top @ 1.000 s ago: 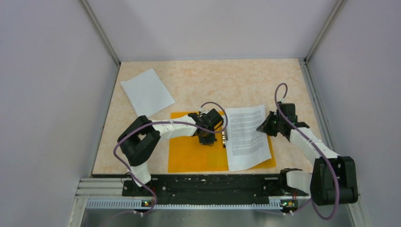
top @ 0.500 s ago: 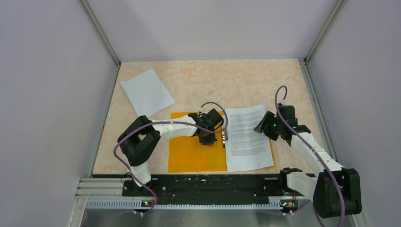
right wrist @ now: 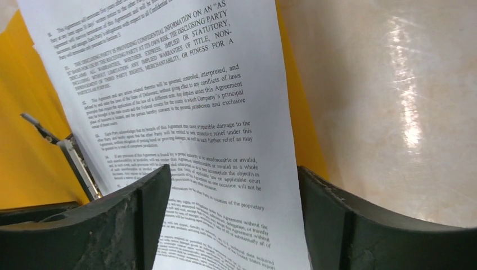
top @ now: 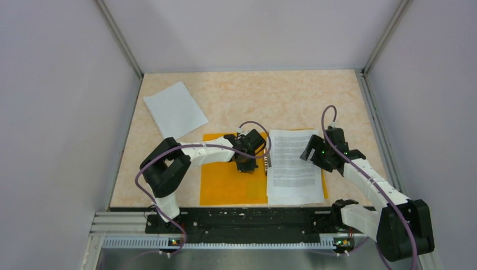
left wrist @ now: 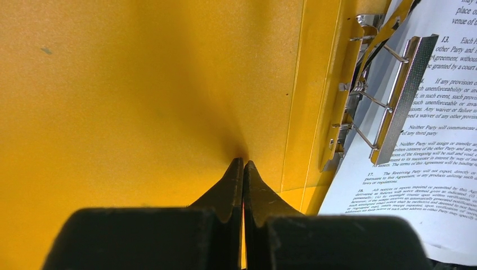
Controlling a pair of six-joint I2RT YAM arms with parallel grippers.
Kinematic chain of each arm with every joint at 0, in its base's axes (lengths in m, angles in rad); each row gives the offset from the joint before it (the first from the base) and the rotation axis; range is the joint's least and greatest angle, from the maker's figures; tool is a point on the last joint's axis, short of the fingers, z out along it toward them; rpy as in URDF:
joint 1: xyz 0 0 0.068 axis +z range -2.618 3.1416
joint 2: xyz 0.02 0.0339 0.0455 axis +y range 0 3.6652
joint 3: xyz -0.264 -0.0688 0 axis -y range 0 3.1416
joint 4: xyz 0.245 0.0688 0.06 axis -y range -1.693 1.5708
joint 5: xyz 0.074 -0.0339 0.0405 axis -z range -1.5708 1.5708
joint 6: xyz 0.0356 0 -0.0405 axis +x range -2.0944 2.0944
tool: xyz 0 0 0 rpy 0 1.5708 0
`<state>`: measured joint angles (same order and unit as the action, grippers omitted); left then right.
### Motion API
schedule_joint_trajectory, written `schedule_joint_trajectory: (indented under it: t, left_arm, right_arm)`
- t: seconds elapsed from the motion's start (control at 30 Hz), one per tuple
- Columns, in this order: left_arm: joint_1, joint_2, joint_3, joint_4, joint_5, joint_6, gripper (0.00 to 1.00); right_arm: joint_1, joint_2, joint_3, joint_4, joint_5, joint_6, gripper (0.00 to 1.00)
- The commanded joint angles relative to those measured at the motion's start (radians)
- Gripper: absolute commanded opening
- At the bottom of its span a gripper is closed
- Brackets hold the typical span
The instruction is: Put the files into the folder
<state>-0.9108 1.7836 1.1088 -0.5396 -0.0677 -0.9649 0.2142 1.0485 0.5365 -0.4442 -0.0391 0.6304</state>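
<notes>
The orange folder lies open on the table, its metal clip at the spine. My left gripper is shut, tips pressed down on the folder's left cover beside the spine. The printed sheet lies on the folder's right half, its left edge at the clip. My right gripper hovers open over that sheet's right edge; the text shows between its spread fingers, which grip nothing. The blank sheet lies at the back left.
Grey walls enclose the table on three sides. A strip of orange folder shows past the sheet's right edge, then bare tabletop. The arm bases sit on the black rail at the near edge.
My right gripper opened and let go of the printed sheet, then shifted slightly toward the near edge over it. The sheet settled flatter and squarer on the folder. The left gripper stayed put.
</notes>
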Motion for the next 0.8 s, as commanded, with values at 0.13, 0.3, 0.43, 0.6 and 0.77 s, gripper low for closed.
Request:
schedule_joint_trajectory:
  t: [0.13,0.3,0.43,0.6,0.77]
  left_arm:
    - [0.028,0.005,0.018,-0.015,-0.002,0.035,0.00]
    - [0.040,0.004,0.021,-0.013,0.006,0.048,0.00]
    - [0.047,0.004,0.026,-0.014,0.013,0.055,0.00]
    - [0.050,0.009,0.035,-0.018,0.015,0.060,0.00]
    - [0.057,0.016,0.035,-0.016,0.022,0.064,0.00]
  right_arm:
    - [0.009,-0.005,0.084,-0.019,0.146,-0.023,0.87]
    - [0.010,0.068,0.132,0.027,0.186,-0.036,0.90]
    - [0.007,0.143,0.168,0.075,0.226,-0.063,0.92]
    - [-0.028,0.241,0.199,0.166,0.199,-0.120,0.99]
    - [-0.045,0.352,0.253,0.250,0.171,-0.173,0.99]
